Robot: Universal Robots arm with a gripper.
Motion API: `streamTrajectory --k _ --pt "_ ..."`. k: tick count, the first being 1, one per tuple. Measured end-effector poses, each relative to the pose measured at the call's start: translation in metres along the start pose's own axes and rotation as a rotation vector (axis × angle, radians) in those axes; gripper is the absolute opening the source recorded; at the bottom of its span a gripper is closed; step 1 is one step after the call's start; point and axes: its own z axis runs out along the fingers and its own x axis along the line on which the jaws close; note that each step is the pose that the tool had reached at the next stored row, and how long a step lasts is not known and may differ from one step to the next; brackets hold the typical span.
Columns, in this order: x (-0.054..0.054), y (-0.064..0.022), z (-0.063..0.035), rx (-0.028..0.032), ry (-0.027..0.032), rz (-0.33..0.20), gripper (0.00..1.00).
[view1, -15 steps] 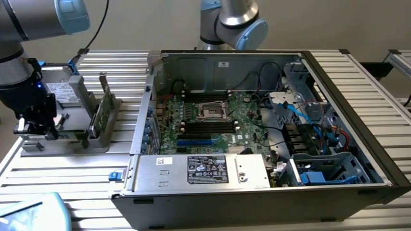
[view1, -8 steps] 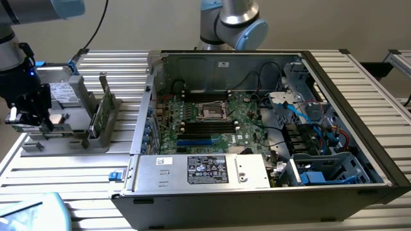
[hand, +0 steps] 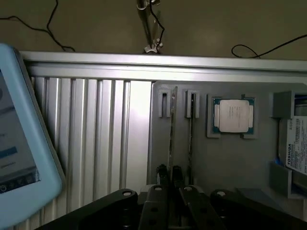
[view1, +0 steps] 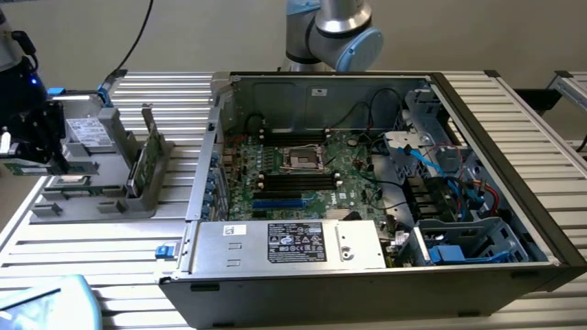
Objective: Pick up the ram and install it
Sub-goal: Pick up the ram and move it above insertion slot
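The ram (hand: 171, 134) is showing edge-on in the wrist view as a thin dark line, held above the grey holder (hand: 225, 163); its chips and label are not showing from this angle, and its near end is disappearing between the fingertips. The gripper (hand: 169, 175) is standing with its jaws drawn narrow, one black fingertip (hand: 162, 171) sitting on each side of that thin edge and pinching it; the stick is lifted clear of its slot. A second thin stick (hand: 191, 139) is standing just beside it in the neighbouring slot; beyond that a square silver processor (hand: 233, 116) is lying in its own recess, and a hard drive (hand: 293, 148) with a white label is being cut off by the frame edge. A pale blue device (hand: 21, 143) is likewise being cut off, lying on the ribbed metal table (hand: 96, 134). In the exterior view the gripper is hanging at the far left of the frame, partly cropped and hiding only part of the holder beneath it; the open computer case (view1: 367, 292) is sitting at centre and right, its motherboard (view1: 307, 172) lying exposed, well apart from the gripper.
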Motion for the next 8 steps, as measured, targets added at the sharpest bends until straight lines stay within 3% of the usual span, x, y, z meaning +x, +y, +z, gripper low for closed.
streamTrajectory --k 8 --pt "0.002 -0.0204 -0.0285 -0.0004 -0.0118 -0.017 0.14"
